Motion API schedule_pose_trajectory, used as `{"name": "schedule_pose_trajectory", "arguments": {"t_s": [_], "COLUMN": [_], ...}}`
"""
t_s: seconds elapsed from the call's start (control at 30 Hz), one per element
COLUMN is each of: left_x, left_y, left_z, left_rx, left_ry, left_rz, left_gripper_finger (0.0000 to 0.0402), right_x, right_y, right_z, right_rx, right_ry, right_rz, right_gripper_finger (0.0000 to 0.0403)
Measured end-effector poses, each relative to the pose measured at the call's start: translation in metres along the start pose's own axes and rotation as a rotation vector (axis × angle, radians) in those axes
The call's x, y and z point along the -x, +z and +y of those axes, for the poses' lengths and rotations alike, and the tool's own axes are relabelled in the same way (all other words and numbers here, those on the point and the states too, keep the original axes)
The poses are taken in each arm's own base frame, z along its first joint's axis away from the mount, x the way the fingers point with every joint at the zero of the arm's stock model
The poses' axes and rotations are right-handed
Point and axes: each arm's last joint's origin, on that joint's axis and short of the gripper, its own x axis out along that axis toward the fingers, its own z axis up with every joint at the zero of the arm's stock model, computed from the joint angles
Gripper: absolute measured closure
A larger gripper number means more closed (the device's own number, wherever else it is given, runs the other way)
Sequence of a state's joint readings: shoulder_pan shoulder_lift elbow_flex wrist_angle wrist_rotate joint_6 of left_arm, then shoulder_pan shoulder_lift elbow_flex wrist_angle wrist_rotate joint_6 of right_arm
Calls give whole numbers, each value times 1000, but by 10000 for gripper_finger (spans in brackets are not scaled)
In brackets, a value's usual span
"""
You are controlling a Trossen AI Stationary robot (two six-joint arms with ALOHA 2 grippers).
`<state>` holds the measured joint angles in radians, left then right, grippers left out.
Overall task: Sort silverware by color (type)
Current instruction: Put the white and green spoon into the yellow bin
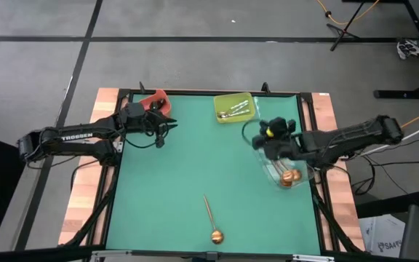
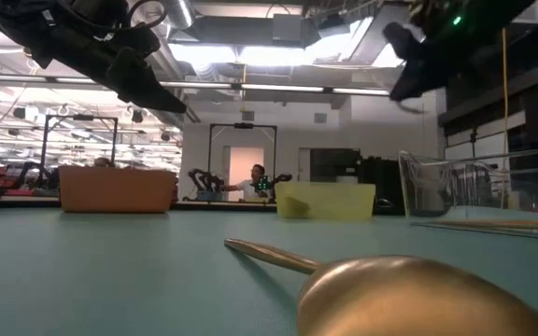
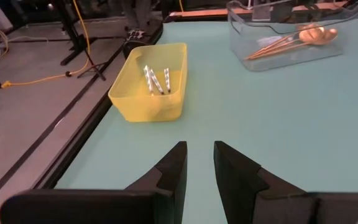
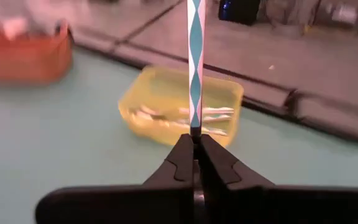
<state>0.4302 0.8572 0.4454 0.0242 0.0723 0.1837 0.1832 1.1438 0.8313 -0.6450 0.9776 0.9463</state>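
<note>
Right gripper (image 4: pixel 195 163) clamped tight on a slim silver spoon (image 4: pixel 195 62) with teal diamond pattern, held aloft between the yellow bin (image 1: pixel 233 107) and the clear bin (image 1: pixel 286 175). Left gripper (image 3: pixel 199 165) partly open, empty, beside the red bin (image 1: pixel 155 100). One copper-gold spoon (image 1: pixel 212 220) lies on the green surface (image 1: pixel 195 167).

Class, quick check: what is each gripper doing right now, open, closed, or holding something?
Left gripper: open, holding nothing, near the red bin.
Right gripper: shut on a slim silver piece with a teal diamond pattern.
</note>
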Motion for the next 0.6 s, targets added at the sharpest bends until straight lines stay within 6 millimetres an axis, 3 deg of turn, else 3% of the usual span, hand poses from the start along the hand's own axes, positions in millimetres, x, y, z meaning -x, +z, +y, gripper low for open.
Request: {"name": "schedule_pose_trajectory", "arguments": {"t_s": [0.27,0.6], "left_x": [0,0], "left_y": [0,0], "left_z": [-1,-1], "left_rx": [-3,-3], "left_ry": [-1,1], "left_rz": [0,1], "left_gripper_finger": [328,328], "right_x": [-59,-107], "right_y": [-8,6], "right_z": [-10,-12], "right_rx": [-472,-772], "right_ry": [148,275], "right_rz": [-116,-320], "right_gripper_finger": [403,403]}}
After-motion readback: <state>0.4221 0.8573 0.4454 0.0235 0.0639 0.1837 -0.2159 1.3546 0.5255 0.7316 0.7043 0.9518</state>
